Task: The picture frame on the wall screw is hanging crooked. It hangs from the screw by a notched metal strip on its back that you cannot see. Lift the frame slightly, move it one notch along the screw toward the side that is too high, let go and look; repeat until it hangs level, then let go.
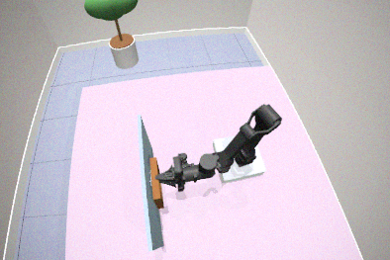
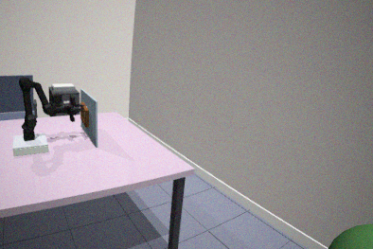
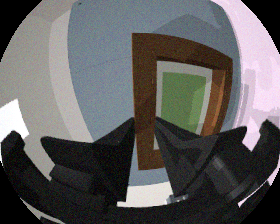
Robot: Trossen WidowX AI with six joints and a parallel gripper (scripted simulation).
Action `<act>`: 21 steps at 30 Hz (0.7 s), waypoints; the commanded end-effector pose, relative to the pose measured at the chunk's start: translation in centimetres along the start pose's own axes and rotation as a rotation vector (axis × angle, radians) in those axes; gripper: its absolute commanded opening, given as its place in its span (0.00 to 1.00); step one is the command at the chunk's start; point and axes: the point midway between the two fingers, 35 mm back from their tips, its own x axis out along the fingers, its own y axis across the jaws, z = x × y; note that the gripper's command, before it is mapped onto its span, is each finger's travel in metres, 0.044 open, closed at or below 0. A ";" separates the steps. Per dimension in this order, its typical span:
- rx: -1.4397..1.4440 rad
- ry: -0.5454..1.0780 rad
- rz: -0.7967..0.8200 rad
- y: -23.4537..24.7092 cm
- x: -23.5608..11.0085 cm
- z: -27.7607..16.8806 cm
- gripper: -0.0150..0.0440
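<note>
the hand [image 3: 149,137] is clamped on the top rail of the wooden picture frame [image 3: 145,99], fingers either side of the brown moulding. the frame hangs tilted against the small blue-grey wall panel [image 1: 148,170], which stands on the pink bench [image 1: 238,215] just in front of the arm's white base plate [image 1: 257,169]. judged from here, the lift should be slight and straight up, just clear of the notch (the strip and screw are hidden), then a short sideways shift toward the frame's high side before releasing.

Wall panel [image 1: 148,185] blocks ahead, picture frame [image 1: 156,182] against it (claw [image 1: 165,177] clamped on); sides open.
</note>
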 end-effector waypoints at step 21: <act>-0.002 0.001 0.003 0.8 0.0 0.0 0.25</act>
